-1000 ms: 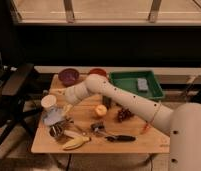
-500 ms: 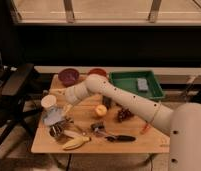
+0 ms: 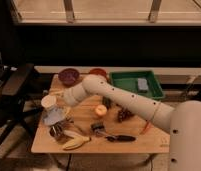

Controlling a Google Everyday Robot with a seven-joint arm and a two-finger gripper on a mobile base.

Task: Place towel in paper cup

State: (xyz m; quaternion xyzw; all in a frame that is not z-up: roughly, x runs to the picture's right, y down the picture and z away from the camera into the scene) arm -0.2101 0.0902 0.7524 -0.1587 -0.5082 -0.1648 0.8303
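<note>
A white paper cup [image 3: 48,101] stands upright near the left edge of the wooden table [image 3: 129,142]. A blue-grey towel [image 3: 54,118] lies crumpled on the table just in front of the cup and to its right. My white arm [image 3: 119,99] reaches in from the lower right across the table. My gripper [image 3: 59,106] is at the arm's left end, well above the table, right beside the cup and above the towel. It covers part of the towel.
A purple bowl [image 3: 69,76] and a red bowl [image 3: 98,73] stand at the back. A green tray [image 3: 125,79] holds a blue sponge [image 3: 142,84]. An orange fruit [image 3: 100,110], grapes [image 3: 125,115], a banana [image 3: 76,143] and a black-handled brush [image 3: 114,137] lie nearby. A dark chair [image 3: 14,92] stands at the left.
</note>
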